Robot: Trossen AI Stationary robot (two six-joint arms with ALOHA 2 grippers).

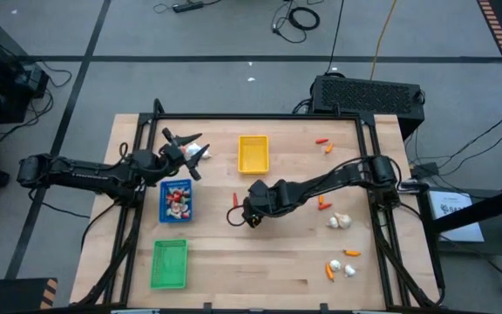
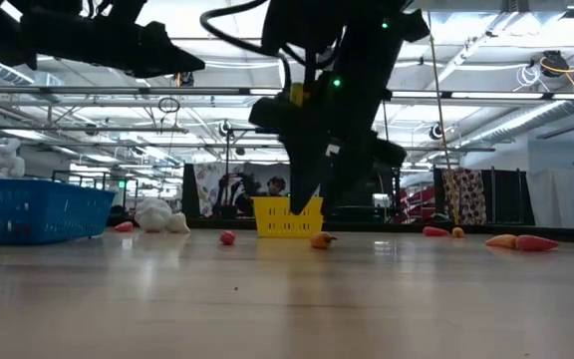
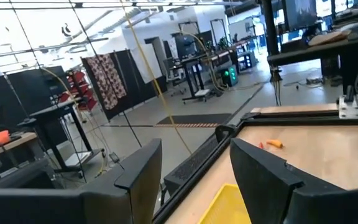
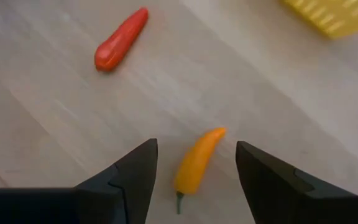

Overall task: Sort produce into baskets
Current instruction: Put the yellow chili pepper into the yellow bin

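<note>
1. Where the right gripper (image 4: 194, 180) is lowered over the middle of the table (image 1: 260, 262), its fingers are seen apart, with a small orange pepper (image 4: 197, 163) lying on the wood between them, untouched.
2. That pepper is slim, curved and glossy, with a thin dark green stem at its lower end.
3. A red pepper (image 4: 120, 39), longer and tapered, is seen at the upper left of the right wrist view, well apart from the fingers.
4. The yellow basket (image 1: 253, 153) is placed at upper centre of the high view, the blue basket (image 1: 176, 201) left of centre with pieces inside, the green basket (image 1: 169, 263) at lower left.
5. The left gripper (image 1: 181, 144) is held above the blue basket's far side, fingers apart with nothing between them.
</note>
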